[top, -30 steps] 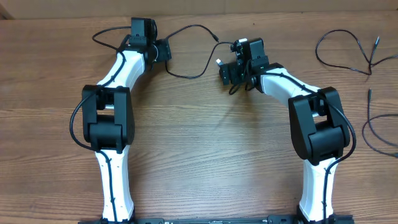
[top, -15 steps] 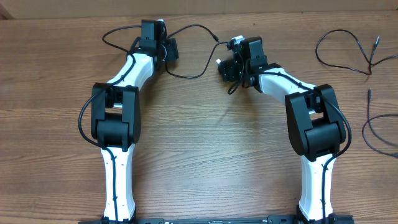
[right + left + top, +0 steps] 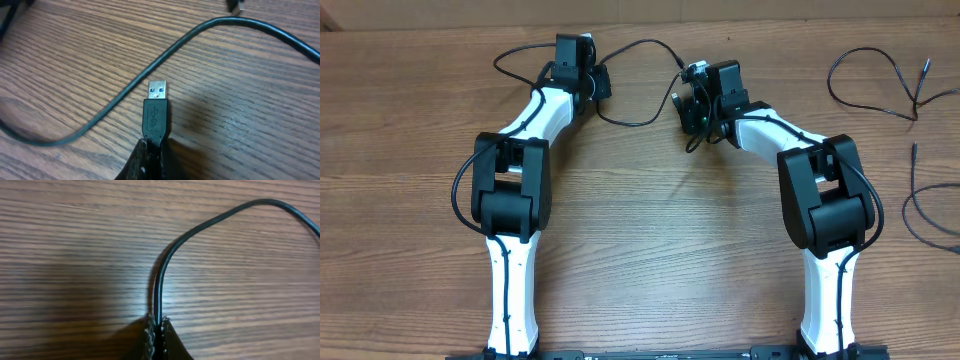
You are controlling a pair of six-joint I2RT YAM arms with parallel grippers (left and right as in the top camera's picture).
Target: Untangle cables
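The left gripper (image 3: pixel 157 332) is closed tight on a cable (image 3: pixel 200 227), which comes up out of the pinch between the fingertips and bends away over the wood. The right gripper (image 3: pixel 151 156) is likewise closed, its fingertips clamped on the black housing of a plug (image 3: pixel 155 107). The plug's silver USB end points away from the fingers and sits just above the table (image 3: pixel 650 250), casting a shadow on it. The wooden table fills the overhead view, and everything else is placed against it. The left arm (image 3: pixel 505 190) rises from the table's near edge on the left and leans in toward the far edge. The right arm (image 3: pixel 825 195) mirrors it on the right, so both grippers sit close to the far edge, either side of the table's midline and a little apart. Between them the cable (image 3: pixel 642 42) shows as two strands over the table: one arcs up toward the far edge, the other sags back toward the table's middle. Whether these are one cord or two cannot be told. In the right wrist view a strand (image 3: pixel 165 55) crosses the wood just beyond the plug, not touching it. A second cable (image 3: pixel 880 85) lies loose in an open loop near the table's far right corner, well apart from both grippers. A third cable (image 3: pixel 925 205) curls at the table's right edge, nearer the middle of that side, and runs partly out of view.
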